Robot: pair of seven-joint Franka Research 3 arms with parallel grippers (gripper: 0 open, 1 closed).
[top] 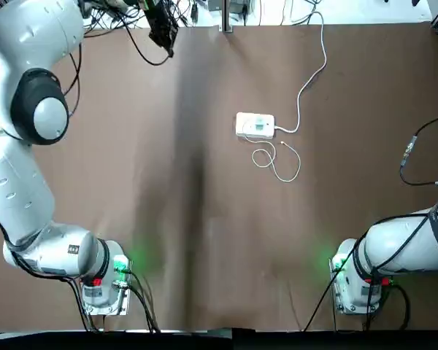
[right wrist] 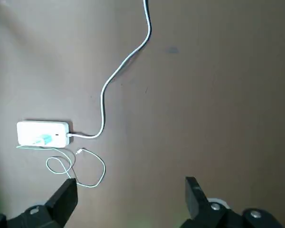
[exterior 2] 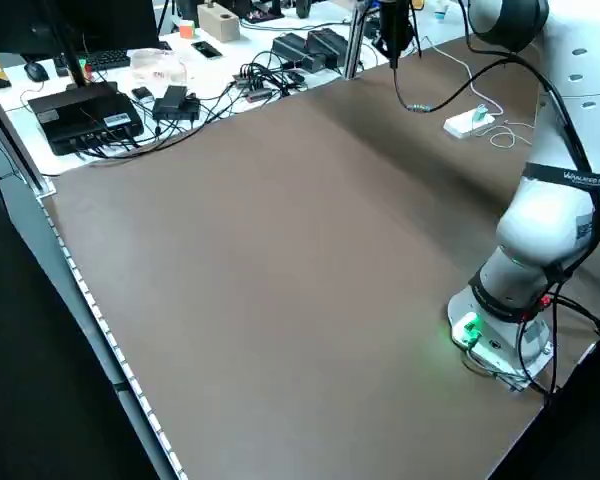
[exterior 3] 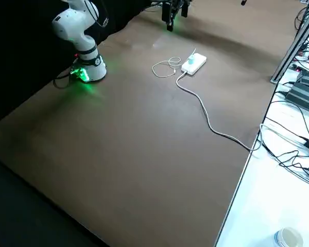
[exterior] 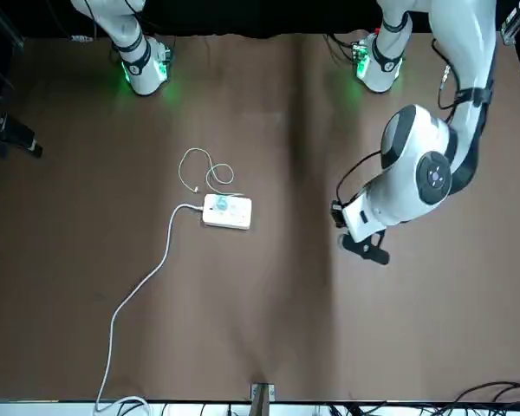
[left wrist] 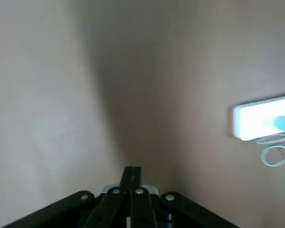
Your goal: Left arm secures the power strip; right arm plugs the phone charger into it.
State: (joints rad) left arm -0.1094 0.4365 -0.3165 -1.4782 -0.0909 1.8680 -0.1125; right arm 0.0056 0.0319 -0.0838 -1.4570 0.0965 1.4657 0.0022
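The white power strip [top: 247, 126] lies flat right of the table's middle, its thick cord running to the far edge. The teal phone charger [top: 260, 125] sits on top of it, with its thin cable [top: 279, 162] coiled on the near side. No gripper touches either. My left gripper [left wrist: 131, 173] is shut and empty, raised over the far-left part of the table [top: 163, 30], well away from the power strip [left wrist: 261, 124]. My right gripper [right wrist: 130, 194] hangs high at the right side, open and empty, looking down on the power strip [right wrist: 42, 133] and the phone charger [right wrist: 43, 139].
The brown table top [top: 131, 219] spreads bare around the strip. The thick white cord [exterior 3: 206, 116] crosses to the far edge. A bench beyond the far edge carries black boxes and cables [exterior 2: 90, 110]. The arm bases [top: 102, 281] stand at the near edge.
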